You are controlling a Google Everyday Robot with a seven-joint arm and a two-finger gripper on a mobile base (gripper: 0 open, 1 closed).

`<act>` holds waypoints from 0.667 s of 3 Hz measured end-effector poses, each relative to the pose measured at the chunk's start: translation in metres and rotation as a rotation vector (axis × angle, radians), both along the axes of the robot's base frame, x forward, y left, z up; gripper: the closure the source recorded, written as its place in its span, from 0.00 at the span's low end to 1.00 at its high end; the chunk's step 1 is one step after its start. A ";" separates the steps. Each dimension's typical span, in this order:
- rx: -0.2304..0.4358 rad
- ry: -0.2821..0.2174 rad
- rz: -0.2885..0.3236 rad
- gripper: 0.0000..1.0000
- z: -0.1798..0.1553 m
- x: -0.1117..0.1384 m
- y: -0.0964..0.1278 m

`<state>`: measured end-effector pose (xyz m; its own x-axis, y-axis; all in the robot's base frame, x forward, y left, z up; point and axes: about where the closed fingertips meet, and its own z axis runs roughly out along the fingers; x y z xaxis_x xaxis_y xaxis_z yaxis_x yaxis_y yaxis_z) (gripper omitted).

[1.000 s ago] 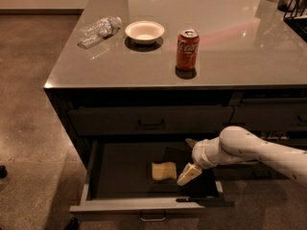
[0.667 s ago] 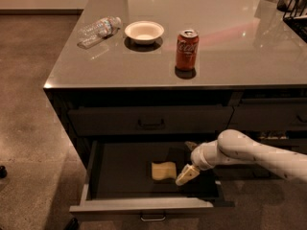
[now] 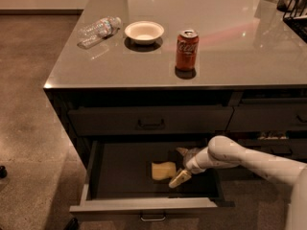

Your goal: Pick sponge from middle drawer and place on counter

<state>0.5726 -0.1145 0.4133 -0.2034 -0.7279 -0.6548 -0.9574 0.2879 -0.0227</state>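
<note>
Camera view shows the middle drawer [image 3: 144, 206] pulled out beneath the counter's [image 3: 230, 56] front edge, with the sponge [image 3: 162, 170] lying flat on its dark floor. The gripper [image 3: 176, 167] is inside the drawer just right of the sponge, jaws apart. A can [image 3: 186, 50] stands near the front edge.

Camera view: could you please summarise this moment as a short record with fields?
middle drawer: pulled open
sponge: lying on the drawer floor, right of centre
gripper: inside the drawer at the sponge's right edge; contact unclear
counter: holds Coca-Cola can, white bowl, plastic bottle on its side
stage: sponge not yet lifted
</note>
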 end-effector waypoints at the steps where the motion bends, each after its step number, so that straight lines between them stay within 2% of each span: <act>1: 0.031 -0.003 0.010 0.05 -0.025 0.004 0.010; 2: 0.060 -0.001 0.014 0.21 -0.040 0.007 0.019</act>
